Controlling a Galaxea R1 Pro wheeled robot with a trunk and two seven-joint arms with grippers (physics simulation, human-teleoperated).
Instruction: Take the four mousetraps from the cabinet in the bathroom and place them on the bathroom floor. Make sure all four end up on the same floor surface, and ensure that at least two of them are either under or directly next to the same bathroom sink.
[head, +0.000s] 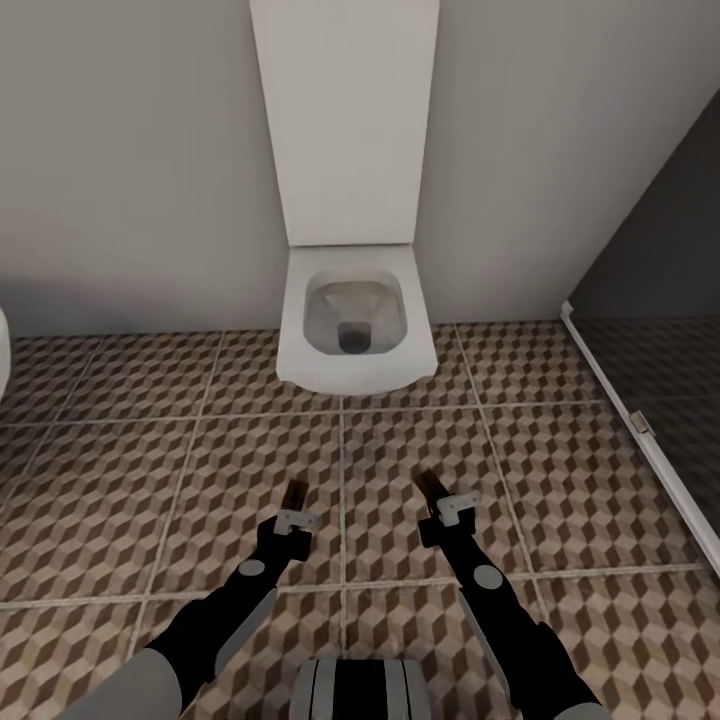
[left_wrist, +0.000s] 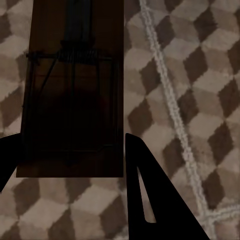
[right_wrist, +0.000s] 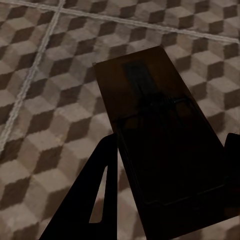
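Brown-and-beige cube-patterned tiles cover the bathroom floor (head: 150, 470), crossed by pale grout lines, and they run up to a plain grey wall (head: 130, 150) at 12 o'clock in the head view. A white square toilet (head: 355, 320) hangs off that wall at 12 o'clock, its tall white cistern panel (head: 345, 110) rising above the open bowl. A dark glass partition (head: 660, 300) with a white bottom rail stands from 2 to 4 o'clock.

The robot's 2 dark arms reach forward from 6 o'clock. The left gripper (head: 293, 500) sits at about 7 o'clock from the toilet, above the tiles, and its black fingers (left_wrist: 150, 200) are clamped on the near end of a mousetrap (left_wrist: 72, 100), a dark wooden board with a wire frame and spring, which juts forward over the floor. The right gripper (head: 437, 492) sits at about 5 o'clock from the toilet, and its fingers (right_wrist: 95, 200) grasp a second mousetrap (right_wrist: 155, 145) the same way, the board tilted and pointing away over the tiles. Whether either board touches the floor cannot be told.
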